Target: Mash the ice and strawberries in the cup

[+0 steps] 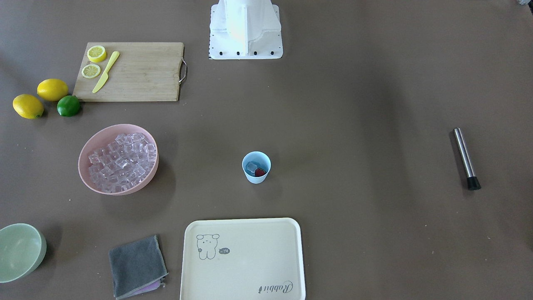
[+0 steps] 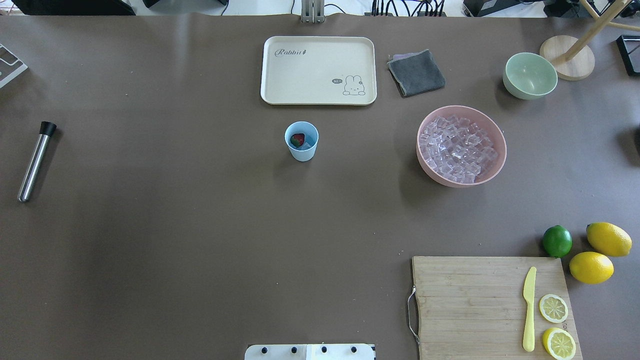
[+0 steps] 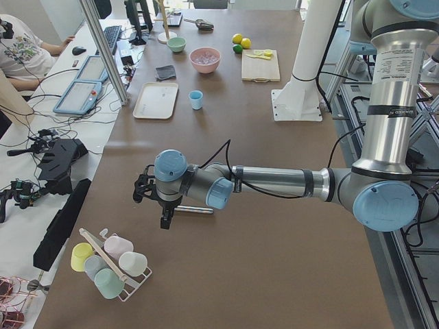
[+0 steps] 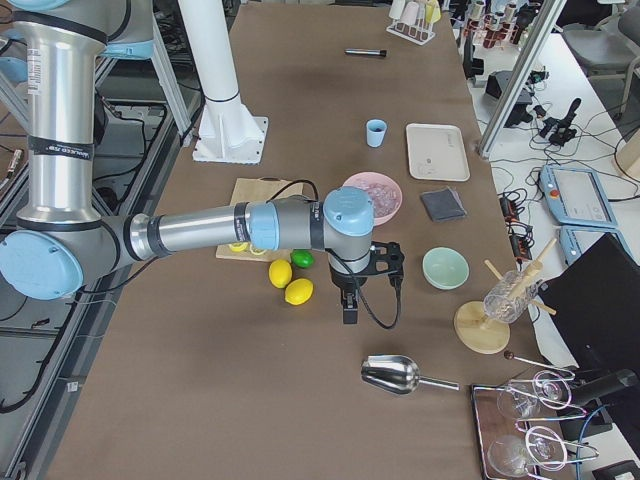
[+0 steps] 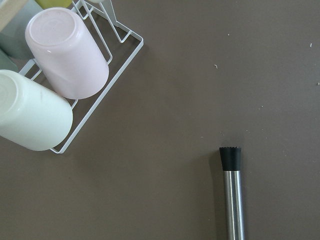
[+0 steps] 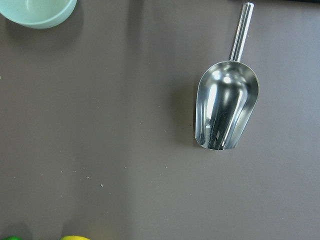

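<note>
The pale-blue cup [image 1: 256, 167] stands mid-table, upright. Inside it lie a clear cube of ice [image 1: 251, 167] and one dark-red strawberry [image 1: 260, 172]. More ice [image 1: 120, 160] fills a pink bowl [image 1: 85, 152]. A steel muddler with a black tip [image 1: 466, 158] lies far off on the robot's left side. My left gripper [image 3: 162, 219] hangs just over that muddler [image 5: 233, 195], seen only in the exterior left view; I cannot tell whether it is open or shut. My right gripper [image 4: 349, 310] hovers beyond the lemons, equally unreadable.
A cream tray [image 1: 245, 291] and a grey cloth [image 1: 137, 266] lie beyond the cup. Cutting board [image 1: 141, 73] with knife and lemon slices, whole lemons and a lime [image 1: 68, 106], green bowl [image 1: 18, 250], steel scoop [image 6: 226, 107], rack of cups [image 5: 55, 90].
</note>
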You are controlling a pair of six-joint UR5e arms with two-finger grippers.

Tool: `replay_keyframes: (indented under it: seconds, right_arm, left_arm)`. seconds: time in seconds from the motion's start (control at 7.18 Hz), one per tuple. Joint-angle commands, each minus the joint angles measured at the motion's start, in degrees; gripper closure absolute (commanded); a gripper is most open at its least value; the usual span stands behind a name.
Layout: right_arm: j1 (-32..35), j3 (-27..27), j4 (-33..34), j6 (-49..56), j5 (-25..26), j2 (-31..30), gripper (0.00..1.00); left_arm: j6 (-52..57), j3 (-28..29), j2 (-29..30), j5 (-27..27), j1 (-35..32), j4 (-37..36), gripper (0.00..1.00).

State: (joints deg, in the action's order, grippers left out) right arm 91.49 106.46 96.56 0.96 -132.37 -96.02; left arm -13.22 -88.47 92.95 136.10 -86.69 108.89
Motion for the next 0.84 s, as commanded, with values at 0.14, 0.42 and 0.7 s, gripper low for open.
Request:
replay_keyframes:
  seconds: [0.14, 0.42, 0.7]
  right_arm:
    - [-0.1, -1.3, -0.2, 0.2, -0.2, -1.6, 0.01]
    - [-1.6, -2.7, -0.4, -0.4, -0.3, -0.4, 0.01]
    - [-2.3, -3.8, -0.6, -0.5, 0.0, 1.0, 0.01]
  left_arm:
    - [-0.4, -0.2, -0.1, 0.4, -0.4, -0.4, 0.02]
    - [-0.4, -0.8, -0.2, 2.8, -0.7, -0.6, 0.02]
    - [-0.5, -0.7, -0.1, 2.9, -0.8, -0.6, 0.02]
